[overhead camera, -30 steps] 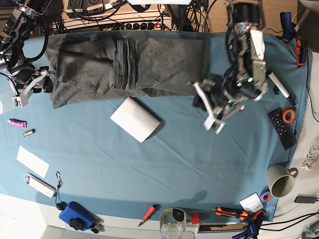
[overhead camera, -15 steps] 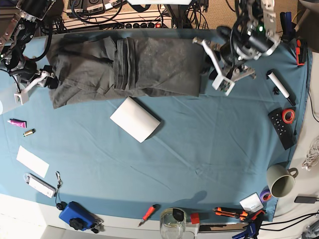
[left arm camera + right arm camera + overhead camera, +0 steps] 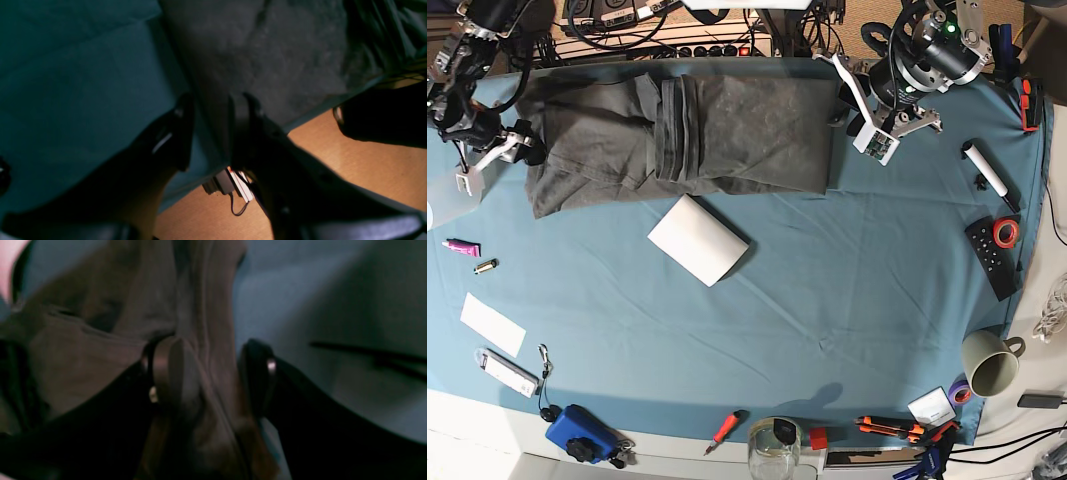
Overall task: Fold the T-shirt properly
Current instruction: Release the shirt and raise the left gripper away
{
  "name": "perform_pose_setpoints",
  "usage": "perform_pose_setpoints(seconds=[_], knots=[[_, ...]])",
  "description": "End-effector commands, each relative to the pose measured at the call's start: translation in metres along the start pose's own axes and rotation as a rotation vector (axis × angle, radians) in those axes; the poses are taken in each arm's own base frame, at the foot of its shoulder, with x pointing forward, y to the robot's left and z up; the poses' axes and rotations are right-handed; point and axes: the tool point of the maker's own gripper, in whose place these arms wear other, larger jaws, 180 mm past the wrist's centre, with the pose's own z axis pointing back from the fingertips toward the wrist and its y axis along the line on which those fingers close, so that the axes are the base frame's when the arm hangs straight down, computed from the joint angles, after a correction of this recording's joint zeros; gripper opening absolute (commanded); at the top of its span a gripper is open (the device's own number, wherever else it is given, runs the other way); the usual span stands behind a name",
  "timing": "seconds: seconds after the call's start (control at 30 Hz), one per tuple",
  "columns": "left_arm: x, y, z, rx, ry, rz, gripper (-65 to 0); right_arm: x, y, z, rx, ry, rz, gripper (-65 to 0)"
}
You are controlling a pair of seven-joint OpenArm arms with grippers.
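Your left gripper (image 3: 208, 133) stands with its two dark fingers apart, straddling the T-shirt's (image 3: 267, 56) edge where it meets the blue table cloth (image 3: 83, 66); one finger (image 3: 181, 133) sits over the cloth, the other over the shirt side; nothing is pinched between them, so read it as released. From the base view that gripper (image 3: 860, 105) is at 1 o'clock on the table, just beside the shirt's 3 o'clock end.

Your right gripper (image 3: 210, 373) has its jaws spread wide, with a ridge of brown-grey shirt fabric (image 3: 200, 323) running up between them; the fabric lies against the left finger (image 3: 165, 370), yet the jaws are not pressed onto it; from the base view this gripper (image 3: 487, 160) is at 9 to 10 o'clock, at the shirt's other end.

The T-shirt (image 3: 677, 130) lies as a long, rumpled band across the 12 o'clock side of the table, with bunched folds near its middle; a white rectangular board (image 3: 697, 240) lies just below it, toward the table's centre; a black remote (image 3: 990, 255) and a mug (image 3: 989, 362) sit well apart at 3 to 4 o'clock; a red-handled screwdriver (image 3: 724, 430) lies at 6 o'clock.
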Motion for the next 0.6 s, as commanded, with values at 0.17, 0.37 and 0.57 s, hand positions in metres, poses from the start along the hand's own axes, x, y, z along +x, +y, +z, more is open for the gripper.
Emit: perform_pose_setpoints(seconds=[0.17, 0.37, 0.57], knots=[[0.01, -0.002, 0.003, -0.003, -0.052, -0.006, -46.7, -0.028, 0.008, -0.006, 0.116, 0.08, -0.028, -34.7], [0.01, -0.001, 0.003, 0.002, -0.052, -0.01, -46.7, -0.015, 0.024, -0.004, 0.205, 0.011, -0.052, -34.7], [0.01, -0.001, 0.003, 0.002, -0.053, -0.01, -46.7, -0.015, 0.024, -0.005, 0.206, 0.014, -0.05, -39.7]])
